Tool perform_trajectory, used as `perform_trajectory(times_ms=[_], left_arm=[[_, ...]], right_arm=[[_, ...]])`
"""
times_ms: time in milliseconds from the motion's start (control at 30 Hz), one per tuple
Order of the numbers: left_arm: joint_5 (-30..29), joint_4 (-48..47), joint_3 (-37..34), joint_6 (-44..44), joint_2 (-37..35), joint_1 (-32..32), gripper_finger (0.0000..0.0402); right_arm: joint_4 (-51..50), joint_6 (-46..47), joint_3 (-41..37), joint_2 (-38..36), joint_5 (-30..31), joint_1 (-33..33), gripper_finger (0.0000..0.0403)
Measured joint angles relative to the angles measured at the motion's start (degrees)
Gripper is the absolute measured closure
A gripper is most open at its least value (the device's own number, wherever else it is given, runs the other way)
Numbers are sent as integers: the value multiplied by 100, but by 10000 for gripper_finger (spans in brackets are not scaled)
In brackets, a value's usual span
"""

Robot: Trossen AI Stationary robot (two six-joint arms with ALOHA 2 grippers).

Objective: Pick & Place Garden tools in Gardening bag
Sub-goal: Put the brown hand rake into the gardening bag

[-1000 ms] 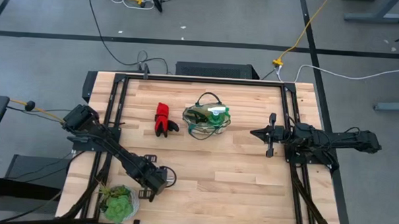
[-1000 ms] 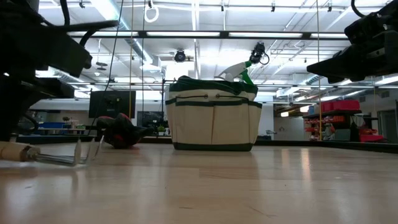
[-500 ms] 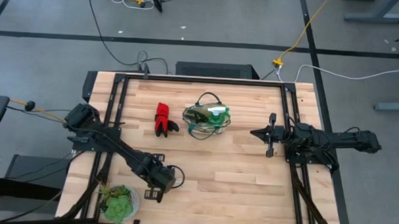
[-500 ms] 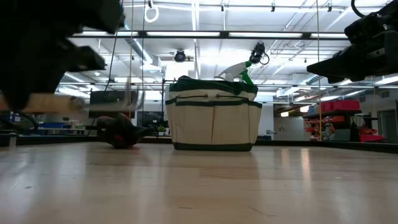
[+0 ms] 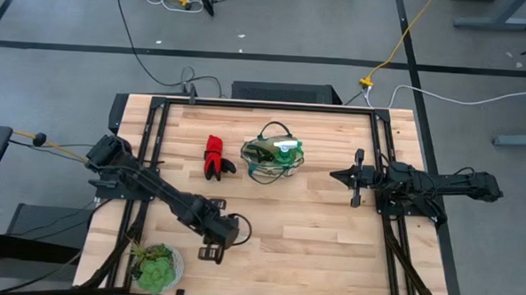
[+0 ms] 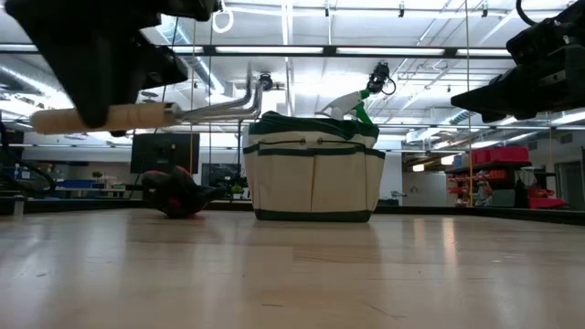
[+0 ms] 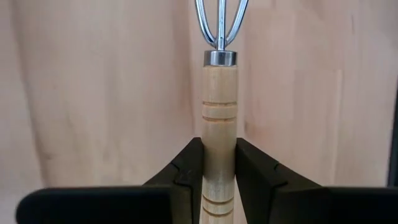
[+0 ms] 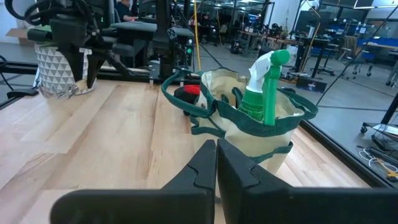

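Right now the left gripper (image 7: pixel 219 180) is clamped on the wooden handle of the mini rake (image 7: pixel 219 106), its fingers (image 7: pixel 186 168) pressing both sides of the handle while the metal tines point away from the wrist. In the low view the rake (image 6: pixel 146 114) hangs level, clear of the counter (image 6: pixel 302 274), to one side of the gardening bag (image 6: pixel 313 174) and not yet over it. From above, the left gripper (image 5: pixel 223 239) sits near the front of the counter, with the bag (image 5: pixel 273 159) well apart toward the middle.

By my reading the task is partway: one green spray bottle (image 8: pixel 264 87) already stands inside the bag, its white nozzle above the rim. Whatever else lies in the bag is too hard to make out. One pair of red-and-black gloves (image 5: pixel 214 157) lies on the counter just beside the bag, untouched. So one tool is lifted, one is bagged, one pair waits.

The right gripper (image 8: pixel 216 165), fingers together and holding nothing, waits at the right side, facing the bag. One green succulent (image 5: pixel 155 266) sits at the front left corner.
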Motion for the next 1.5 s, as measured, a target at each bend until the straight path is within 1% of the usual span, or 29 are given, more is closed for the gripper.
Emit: perform_trajectory(times_ms=[100, 167, 300, 433, 667, 900, 1033, 1167, 1300, 1500], left_arm=[[-249, 8, 63, 213, 0, 105, 323], [-308, -4, 107, 358, 0, 249, 323], [-267, -50, 218, 827, 0, 594, 324], [-198, -356, 428, 1232, 0, 968, 324], [-201, -862, 944, 1869, 0, 1543, 324], [-197, -981, 1489, 2477, -2, 2010, 324], [-197, -1089, 1717, 2669, -2, 2265, 324], [-218, -1082, 1888, 2911, -2, 2456, 324], [-210, -899, 1915, 3227, -4, 2676, 324], [8, -498, 1915, 3524, -4, 3157, 324]], right_arm=[[0, 0, 0, 2, 0, -2, 387], [0, 1, 0, 1, 2, -1, 387], [0, -1, 0, 0, 0, 0, 387], [0, 1, 0, 0, 1, -1, 387], [0, -1, 0, 0, 2, -2, 387], [0, 0, 0, 1, 1, 0, 387], [0, 0, 0, 0, 2, -1, 387], [0, 1, 0, 1, 1, 0, 387], [0, -1, 0, 2, 2, -2, 387], [0, 0, 0, 2, 1, -1, 387]])
